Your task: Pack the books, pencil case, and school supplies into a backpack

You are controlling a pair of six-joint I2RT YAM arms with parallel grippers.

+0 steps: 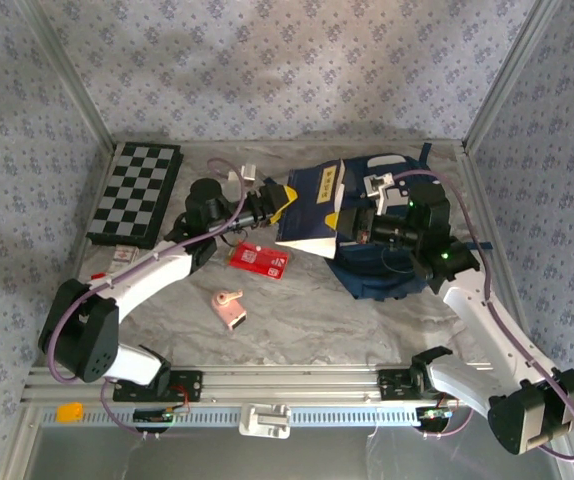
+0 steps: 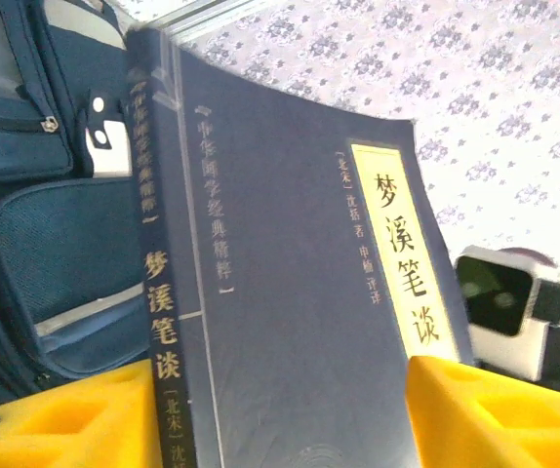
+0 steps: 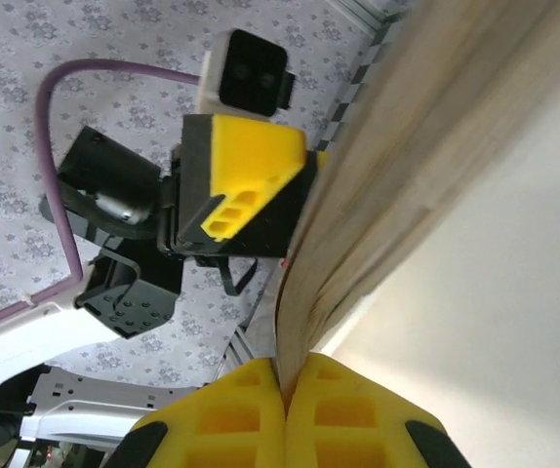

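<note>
Pinching together on a thin edge of the navy book [image 3: 436, 175], the right gripper [image 3: 285, 390] is seemingly holding little more than a cover or a few pages. Just beyond, the left gripper [image 2: 280, 429] is straddling the book's opposite end, its fingers standing apart; whether they are pressing on it, I cannot tell. With the book hanging tilted beside the backpack [image 1: 392, 265], it is risking fanning open, or slipping free and missing the bag.

Navy book [image 1: 312, 195], red pencil case [image 1: 258, 259], seemingly pink gadget [image 1: 229, 308], checkered board [image 1: 137, 192]
</note>
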